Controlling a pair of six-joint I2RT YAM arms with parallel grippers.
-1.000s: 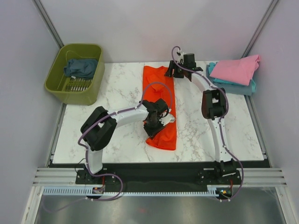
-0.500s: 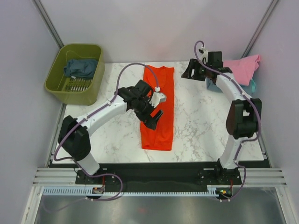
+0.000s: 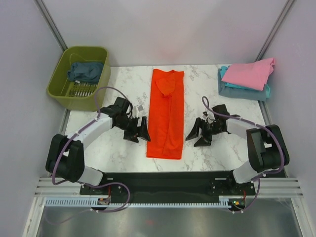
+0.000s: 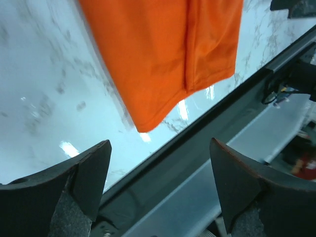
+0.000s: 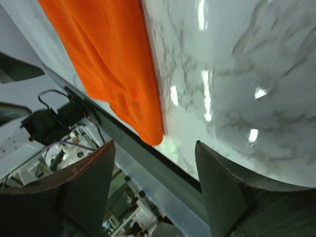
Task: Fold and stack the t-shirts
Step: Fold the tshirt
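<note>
The orange-red t-shirt point(image 3: 166, 116) lies flat in the middle of the table as a long narrow strip, its sides folded in. Its near end shows in both wrist views point(image 4: 163, 49) point(image 5: 108, 64). My left gripper point(image 3: 139, 135) sits low just left of that near end, open and empty point(image 4: 160, 168). On the opposite side, the right gripper point(image 3: 197, 137) is low beside the shirt, open with nothing between its fingers point(image 5: 154, 168). A pink t-shirt point(image 3: 249, 73) rests folded on a light teal one point(image 3: 242, 92) at the back right. A dark slate-blue t-shirt point(image 3: 85, 71) lies in the basket.
The olive-green basket point(image 3: 59, 84) stands at the back left corner, partly off the marble table point(image 3: 222, 158). The table's dark front rail point(image 4: 197, 148) runs just past the shirt's near end. Grey walls close in both sides.
The left gripper opened, let go of the shirt and rose a little to its left side. The right arm came from the back near the pink stack to the shirt's near right.
</note>
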